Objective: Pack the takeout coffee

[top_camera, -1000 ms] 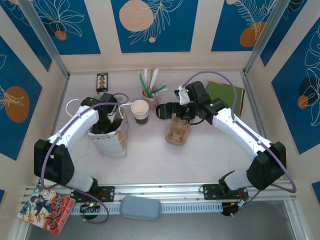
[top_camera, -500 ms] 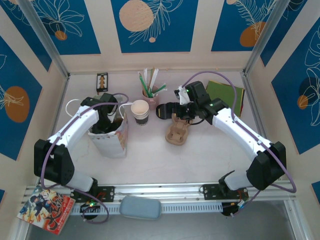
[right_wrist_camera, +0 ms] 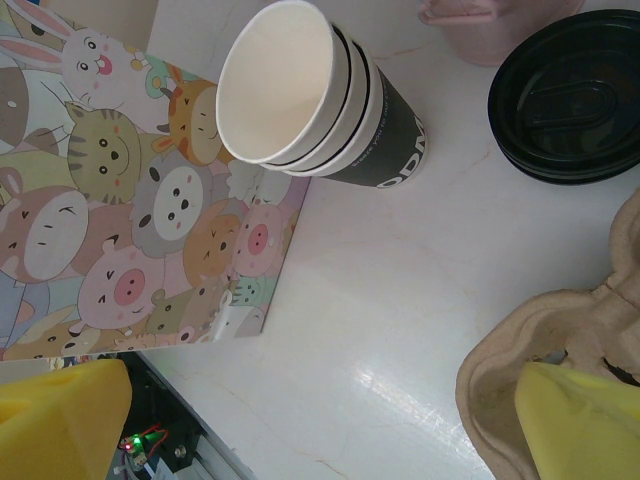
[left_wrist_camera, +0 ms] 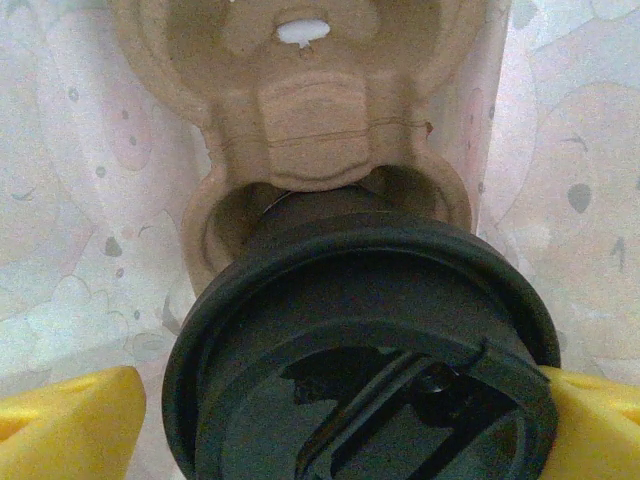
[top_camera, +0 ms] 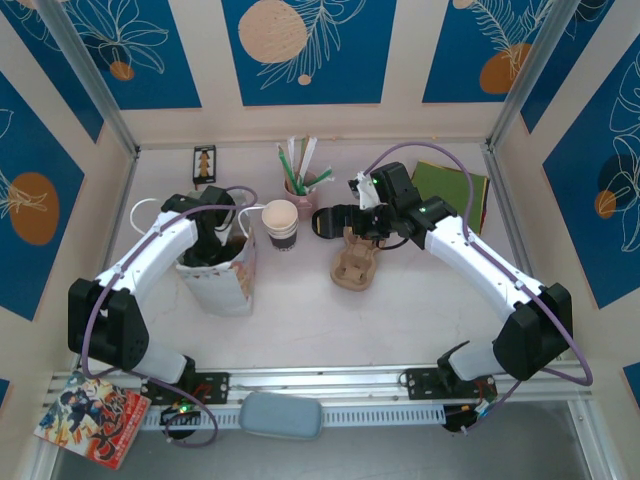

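The left arm (top_camera: 150,255) bends down into the open top of a white paper bag (top_camera: 225,288). Just right of the bag stands a stack of lidless paper cups (top_camera: 281,222), with a pink straw holder (top_camera: 300,192) behind it. The right gripper (top_camera: 360,228) hangs over the far end of a brown pulp carrier (top_camera: 354,270), near a black lid (top_camera: 324,222).

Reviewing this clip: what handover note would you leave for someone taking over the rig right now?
Left end effector: open, down inside the paper bag, fingers either side of the takeout coffee; contact unclear.
Right end effector: open, empty, over the table by a cardboard carrier.
Done: the coffee, lidded, seems seated in a pulp tray inside the bag.
Left: withdraw the left arm without tipping the cup.
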Controlling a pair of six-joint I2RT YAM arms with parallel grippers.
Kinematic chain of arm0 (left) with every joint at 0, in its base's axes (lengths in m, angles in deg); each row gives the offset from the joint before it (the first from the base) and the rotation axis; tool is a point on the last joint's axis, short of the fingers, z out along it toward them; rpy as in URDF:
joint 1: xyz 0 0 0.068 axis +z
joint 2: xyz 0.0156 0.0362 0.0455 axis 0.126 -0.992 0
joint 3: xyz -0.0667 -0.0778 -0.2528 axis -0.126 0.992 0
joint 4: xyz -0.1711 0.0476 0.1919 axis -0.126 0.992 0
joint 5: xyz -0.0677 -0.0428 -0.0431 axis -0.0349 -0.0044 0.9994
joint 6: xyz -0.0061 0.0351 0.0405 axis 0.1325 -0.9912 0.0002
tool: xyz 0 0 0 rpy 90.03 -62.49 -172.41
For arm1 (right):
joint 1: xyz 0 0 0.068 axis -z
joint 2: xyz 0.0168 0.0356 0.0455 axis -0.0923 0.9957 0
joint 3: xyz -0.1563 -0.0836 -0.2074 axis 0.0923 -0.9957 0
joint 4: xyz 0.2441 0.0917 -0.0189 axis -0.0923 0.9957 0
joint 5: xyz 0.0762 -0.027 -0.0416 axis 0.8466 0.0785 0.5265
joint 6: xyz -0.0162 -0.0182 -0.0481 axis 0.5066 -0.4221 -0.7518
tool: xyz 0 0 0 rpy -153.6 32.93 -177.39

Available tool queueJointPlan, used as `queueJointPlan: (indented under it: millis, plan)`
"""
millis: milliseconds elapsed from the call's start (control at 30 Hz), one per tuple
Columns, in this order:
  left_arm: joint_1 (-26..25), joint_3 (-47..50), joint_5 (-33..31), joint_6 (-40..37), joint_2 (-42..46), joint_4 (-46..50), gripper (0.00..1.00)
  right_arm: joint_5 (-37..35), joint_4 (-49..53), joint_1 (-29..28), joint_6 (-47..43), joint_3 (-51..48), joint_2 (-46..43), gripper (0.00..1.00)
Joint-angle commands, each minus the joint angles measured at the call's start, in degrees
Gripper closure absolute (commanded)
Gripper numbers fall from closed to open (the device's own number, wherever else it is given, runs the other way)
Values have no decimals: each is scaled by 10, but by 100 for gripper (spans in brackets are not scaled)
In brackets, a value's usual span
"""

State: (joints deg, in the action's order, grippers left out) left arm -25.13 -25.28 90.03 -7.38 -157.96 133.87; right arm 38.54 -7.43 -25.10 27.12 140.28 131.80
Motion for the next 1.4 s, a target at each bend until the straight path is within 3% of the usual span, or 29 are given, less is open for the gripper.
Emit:
queueJointPlan:
  millis: [0, 1367]
  plan:
    - [13, 14, -25, 9, -6, 11, 5, 6, 0, -4, 5, -4, -6, 1]
    - [12, 15, -30, 14, 9, 23, 4, 9, 1, -5, 4, -2, -6, 1]
